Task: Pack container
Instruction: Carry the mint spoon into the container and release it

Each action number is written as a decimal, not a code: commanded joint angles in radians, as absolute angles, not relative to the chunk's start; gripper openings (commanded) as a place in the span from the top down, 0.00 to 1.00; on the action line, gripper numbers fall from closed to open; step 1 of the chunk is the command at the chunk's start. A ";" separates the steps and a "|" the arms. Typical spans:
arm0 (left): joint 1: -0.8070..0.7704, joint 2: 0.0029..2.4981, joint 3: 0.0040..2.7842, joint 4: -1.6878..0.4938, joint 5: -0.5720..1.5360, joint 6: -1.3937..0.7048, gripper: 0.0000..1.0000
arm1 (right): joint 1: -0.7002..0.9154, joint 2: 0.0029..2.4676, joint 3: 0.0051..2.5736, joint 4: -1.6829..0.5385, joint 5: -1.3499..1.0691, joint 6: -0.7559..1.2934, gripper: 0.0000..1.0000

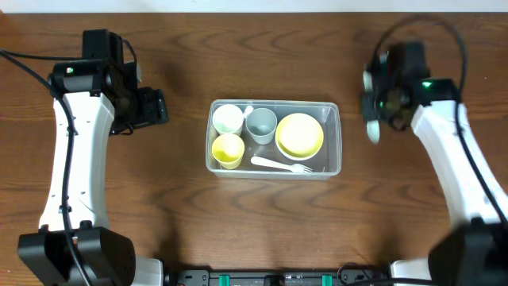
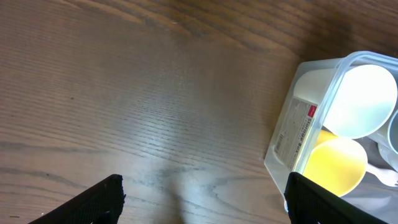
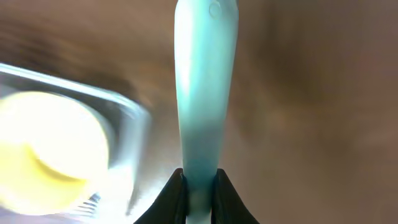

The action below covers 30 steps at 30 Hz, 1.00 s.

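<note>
The clear rectangular container [image 1: 333,111] sits mid-table. It holds a white cup [image 1: 228,118], a grey cup [image 1: 261,123], a yellow cup [image 1: 228,149], a yellow bowl [image 1: 299,134] and a white fork [image 1: 279,165]. My right gripper [image 1: 373,102] is right of the container, above the table. It is shut on a pale blue utensil handle [image 3: 204,81]; the same utensil shows in the overhead view [image 1: 371,127]. The container's corner [image 3: 134,112] is blurred at the left of the right wrist view. My left gripper [image 2: 204,186] is open and empty over bare wood, left of the container [image 2: 283,143].
The brown wooden table [image 1: 159,206] spreads around the container. Black cables run from both arms near the far edge. The white and yellow cups [image 2: 364,99] show through the container's end in the left wrist view.
</note>
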State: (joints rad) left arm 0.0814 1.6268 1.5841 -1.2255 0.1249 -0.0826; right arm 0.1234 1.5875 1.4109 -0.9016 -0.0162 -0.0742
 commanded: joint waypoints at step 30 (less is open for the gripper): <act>0.084 1.608 1.579 -1.226 0.123 -0.091 0.17 | 0.693 1.831 1.469 -1.074 -0.062 -0.542 0.70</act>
State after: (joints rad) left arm 0.0814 1.6268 1.5841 -1.2236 0.1246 -0.0826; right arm 0.6861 1.8320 1.4723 -1.0740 -0.0566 -0.5465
